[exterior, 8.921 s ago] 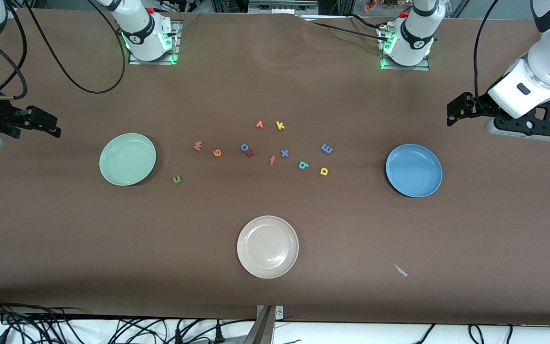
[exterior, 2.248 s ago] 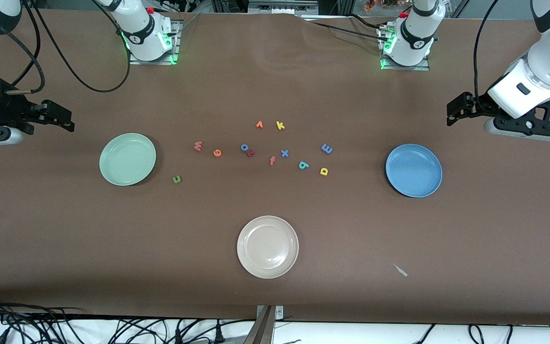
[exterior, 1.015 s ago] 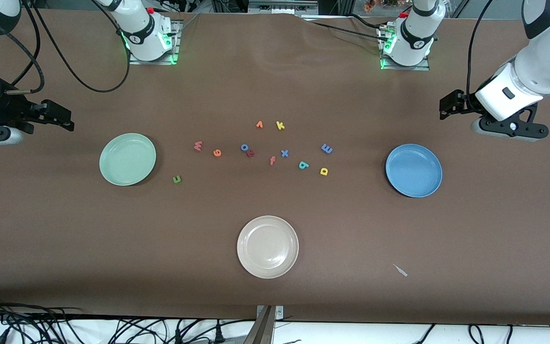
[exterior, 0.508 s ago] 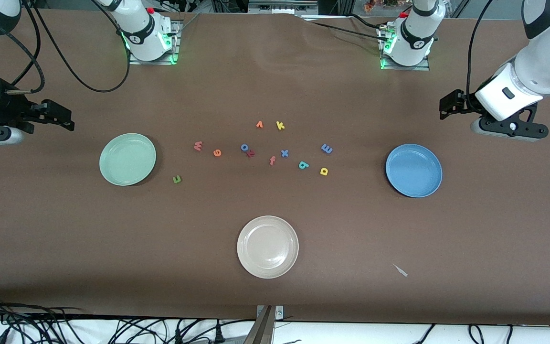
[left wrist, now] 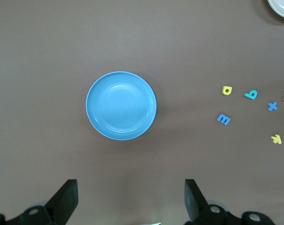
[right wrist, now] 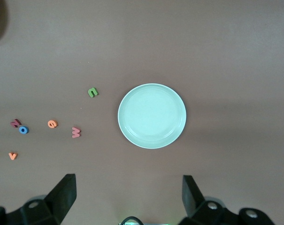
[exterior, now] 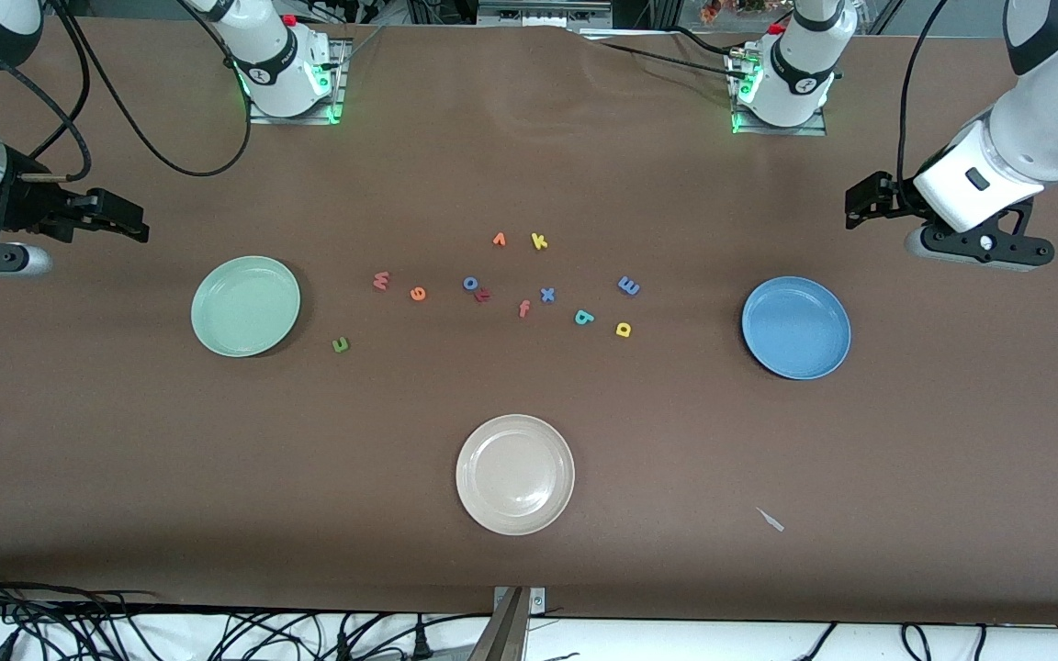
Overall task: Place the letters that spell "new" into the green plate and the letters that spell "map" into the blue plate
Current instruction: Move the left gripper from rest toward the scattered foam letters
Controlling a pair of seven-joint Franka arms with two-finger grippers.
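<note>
Green and blue plates are both bare, and all the little letters lie on the table in between them. The green plate point(exterior: 245, 306) sits toward the right arm's end, with the pink w point(exterior: 381, 281), orange e point(exterior: 418, 294) and green n point(exterior: 340, 345) close beside it. The blue plate point(exterior: 795, 328) sits toward the left arm's end, near the blue m point(exterior: 628, 285), teal a point(exterior: 583, 318) and yellow p point(exterior: 623, 330). The right gripper point(exterior: 129, 220) hangs up high, wide open, over the table just beside the green plate, so its letters lie toward the middle. The left gripper point(exterior: 860, 204) hangs wide open over the table by the blue plate.
</note>
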